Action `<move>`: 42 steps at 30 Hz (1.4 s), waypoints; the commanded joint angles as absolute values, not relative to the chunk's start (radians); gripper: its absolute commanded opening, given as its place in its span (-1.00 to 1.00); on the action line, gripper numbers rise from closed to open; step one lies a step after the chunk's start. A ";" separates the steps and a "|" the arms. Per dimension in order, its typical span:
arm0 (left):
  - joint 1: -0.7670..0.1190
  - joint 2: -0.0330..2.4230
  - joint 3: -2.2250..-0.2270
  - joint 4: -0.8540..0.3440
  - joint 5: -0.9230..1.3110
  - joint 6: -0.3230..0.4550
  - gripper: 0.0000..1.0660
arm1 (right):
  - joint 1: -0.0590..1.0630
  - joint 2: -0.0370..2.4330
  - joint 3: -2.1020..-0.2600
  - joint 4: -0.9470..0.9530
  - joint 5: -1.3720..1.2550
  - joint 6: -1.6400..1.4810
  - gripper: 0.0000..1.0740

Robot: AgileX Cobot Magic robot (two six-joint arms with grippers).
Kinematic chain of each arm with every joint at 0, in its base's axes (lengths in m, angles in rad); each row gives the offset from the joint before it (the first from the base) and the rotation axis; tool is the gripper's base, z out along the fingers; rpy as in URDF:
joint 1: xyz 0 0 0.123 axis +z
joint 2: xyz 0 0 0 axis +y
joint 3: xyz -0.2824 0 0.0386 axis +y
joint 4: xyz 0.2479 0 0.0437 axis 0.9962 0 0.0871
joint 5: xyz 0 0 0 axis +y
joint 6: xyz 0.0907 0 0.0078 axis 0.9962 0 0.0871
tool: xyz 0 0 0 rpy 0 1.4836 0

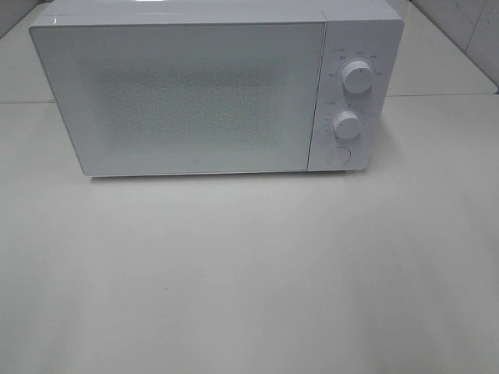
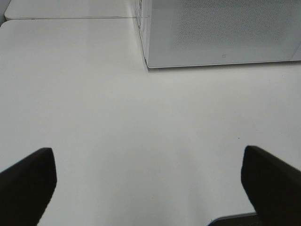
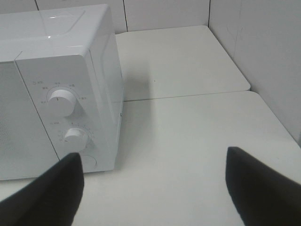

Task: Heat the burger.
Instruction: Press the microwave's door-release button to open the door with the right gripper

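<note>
Exterior high view: one white microwave stands on the white table with its door shut. The control panel carries two knobs, an upper knob and a lower knob, with one round button beneath them. Neither gripper appears here.

Left wrist view: the left gripper shows two dark fingers spread wide, with only bare table between them. One corner of the microwave lies ahead of the fingertips, well apart from them.

Right wrist view: the right gripper likewise shows two fingers set wide apart and holding nothing. The microwave's control panel stands ahead of it, off to one finger's side; that fingertip partly covers the button.

The burger shows in none of the three views, so its place cannot be told.
</note>
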State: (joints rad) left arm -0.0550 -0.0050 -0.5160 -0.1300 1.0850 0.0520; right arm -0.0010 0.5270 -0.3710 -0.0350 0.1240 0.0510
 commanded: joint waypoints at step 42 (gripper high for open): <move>-0.051 -0.020 -0.517 -0.132 1.070 0.055 0.88 | 0.128 1.430 -0.115 -0.079 -1.046 1.415 -1.00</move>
State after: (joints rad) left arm -0.0550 -0.0050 -0.5160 -0.1300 1.0850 0.0520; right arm 0.0590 1.3880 -0.1160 -0.1470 -1.0190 1.3990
